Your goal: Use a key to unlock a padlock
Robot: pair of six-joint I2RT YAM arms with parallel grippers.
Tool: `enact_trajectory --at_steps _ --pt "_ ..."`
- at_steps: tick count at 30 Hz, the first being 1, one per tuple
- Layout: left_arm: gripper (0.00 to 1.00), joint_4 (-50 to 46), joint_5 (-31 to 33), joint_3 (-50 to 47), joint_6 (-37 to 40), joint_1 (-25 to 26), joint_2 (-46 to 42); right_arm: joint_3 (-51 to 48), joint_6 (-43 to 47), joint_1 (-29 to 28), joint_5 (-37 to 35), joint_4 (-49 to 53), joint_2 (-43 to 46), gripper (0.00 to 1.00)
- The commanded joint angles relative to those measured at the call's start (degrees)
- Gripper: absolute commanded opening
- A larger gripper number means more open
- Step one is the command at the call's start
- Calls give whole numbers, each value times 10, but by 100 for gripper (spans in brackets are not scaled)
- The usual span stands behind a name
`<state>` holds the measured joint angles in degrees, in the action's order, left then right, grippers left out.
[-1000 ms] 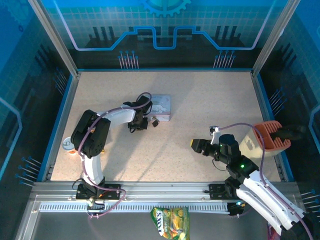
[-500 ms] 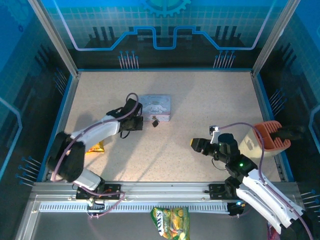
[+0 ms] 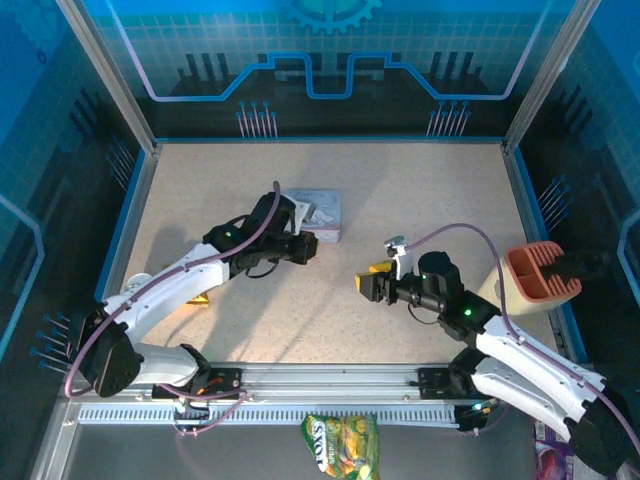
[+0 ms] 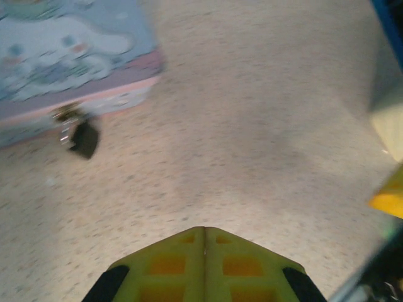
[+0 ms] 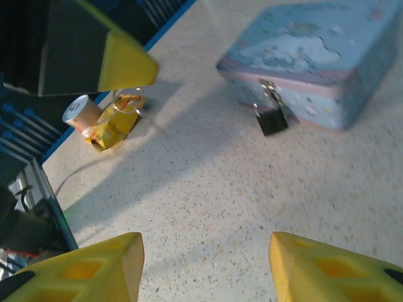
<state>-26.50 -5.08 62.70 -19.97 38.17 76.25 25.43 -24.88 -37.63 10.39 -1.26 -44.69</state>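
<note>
The padlock [image 5: 272,119] hangs on the latch of the pale blue cartoon tin [image 5: 315,50]. Its thin shackle goes up into the latch. Its dark body lies on the speckled table [image 3: 400,190], touching the front wall of the tin. So its long axis runs from the tin wall outward, and I judge that the free bottom end points away from the tin, toward the arms.

The left gripper [image 4: 204,242] has its two yellow fingers pressed flat together, with no gap between them. Whether the key is pinched there, I cannot tell; nothing sticks out that I can name. In the left wrist view the padlock is ahead of this gripper and clearly to the left of its line, near but not touching. In the top view this gripper is just beside the near edge of the tin.

The right gripper [image 5: 206,245] is parted about halfway and holds nothing. From it the padlock is ahead and a little to the right. In the top view it stands well apart from the tin, so the left arm is the nearer one.

In my judgement the coming move is between the two grippers. The closed left fingers go on toward the open right gripper, which comes to meet them.
</note>
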Motion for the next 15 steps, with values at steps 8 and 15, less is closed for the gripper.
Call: enact_trajectory --at_steps 8,15 --pt "0 -49 -66 80 39 56 36 56 220 -7 148 -60 -62 53" --pt "0 -61 -86 97 58 75 44 83 202 -7 197 -66 -111 34"
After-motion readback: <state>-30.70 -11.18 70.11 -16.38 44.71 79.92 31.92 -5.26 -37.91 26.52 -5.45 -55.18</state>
